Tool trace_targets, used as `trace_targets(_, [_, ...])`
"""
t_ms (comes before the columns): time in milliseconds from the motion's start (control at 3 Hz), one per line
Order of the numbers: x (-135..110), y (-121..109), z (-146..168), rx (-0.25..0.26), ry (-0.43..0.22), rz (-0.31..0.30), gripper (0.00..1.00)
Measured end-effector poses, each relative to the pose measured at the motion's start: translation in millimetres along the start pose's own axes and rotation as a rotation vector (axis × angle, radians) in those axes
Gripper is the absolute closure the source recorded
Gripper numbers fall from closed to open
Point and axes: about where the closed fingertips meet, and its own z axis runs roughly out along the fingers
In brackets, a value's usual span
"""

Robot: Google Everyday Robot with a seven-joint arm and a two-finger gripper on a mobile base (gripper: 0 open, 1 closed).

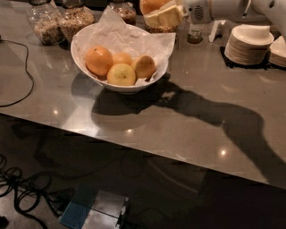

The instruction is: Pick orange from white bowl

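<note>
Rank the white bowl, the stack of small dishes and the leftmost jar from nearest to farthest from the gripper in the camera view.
The gripper is at top centre, shut on an orange.
1. white bowl: just below it and to the left.
2. stack of small dishes: off to the right.
3. leftmost jar: at the far left, at the back of the counter.
</note>
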Motion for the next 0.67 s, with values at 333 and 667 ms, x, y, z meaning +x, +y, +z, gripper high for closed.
trace_targets(333, [-26, 22, -40, -0.096, -0.014, -0.182, 1.00])
trace_targets(667, [-48, 62, -77, -0.199, 0.084, -0.359, 1.00])
